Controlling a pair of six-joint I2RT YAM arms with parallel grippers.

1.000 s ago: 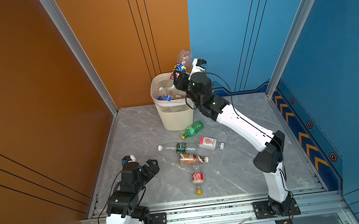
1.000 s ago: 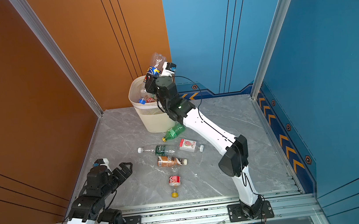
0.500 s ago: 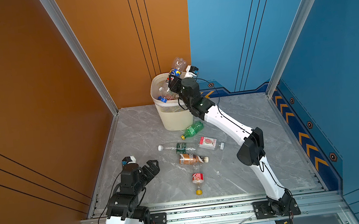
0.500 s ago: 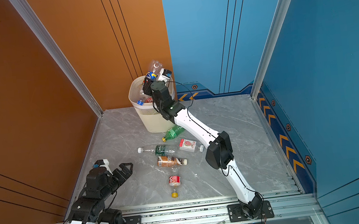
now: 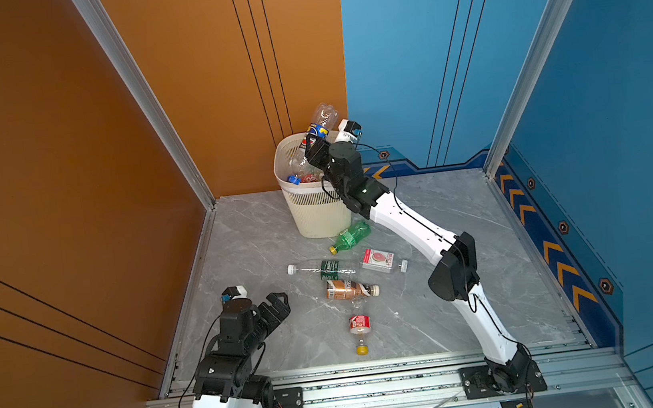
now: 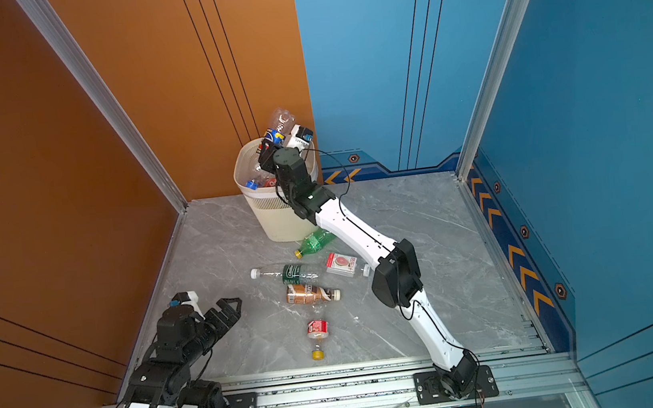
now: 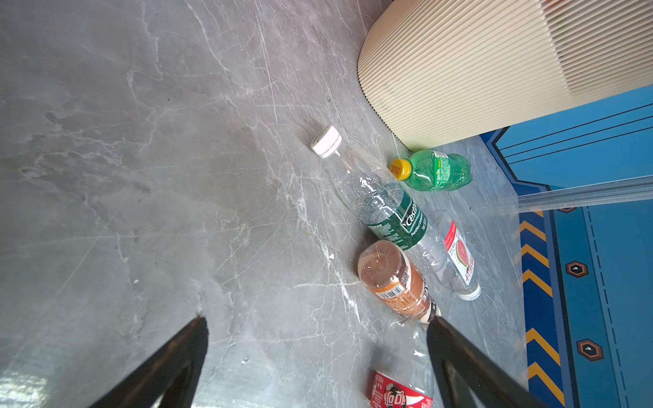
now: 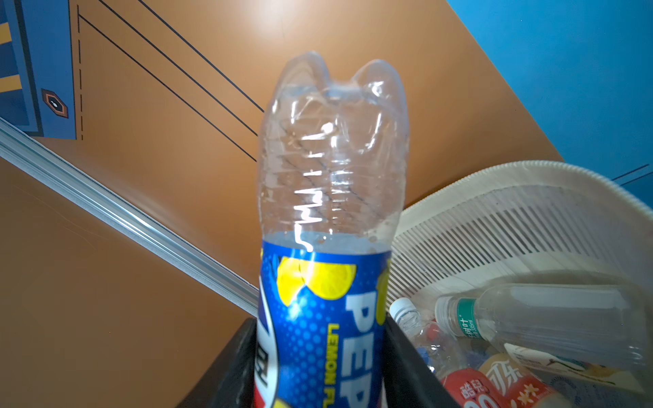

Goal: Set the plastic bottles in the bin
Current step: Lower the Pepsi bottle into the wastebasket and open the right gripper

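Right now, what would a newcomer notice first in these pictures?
The right gripper holds a clear Pepsi bottle base upward over the cream bin at the back. Five more bottles lie scattered on the grey floor in front of it. The left gripper hangs open.

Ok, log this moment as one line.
right claw: shut on Pepsi bottle over bin | left claw: open, empty | floor: five bottles lying

A desk (image 5: 261, 237) with a grey, white-veined, stone-look top and a soft sheen is shown. The bin (image 5: 318, 218) is made of matt cream plastic, finely ribbed and slatted. The Pepsi bottle (image 8: 332, 169) is of clear, glossy, ridged plastic, wrapped in a shiny blue printed label. Brushed aluminium rails (image 5: 379, 387) are seen along the near edge, and smooth matt wall panels (image 5: 39, 162) behind.
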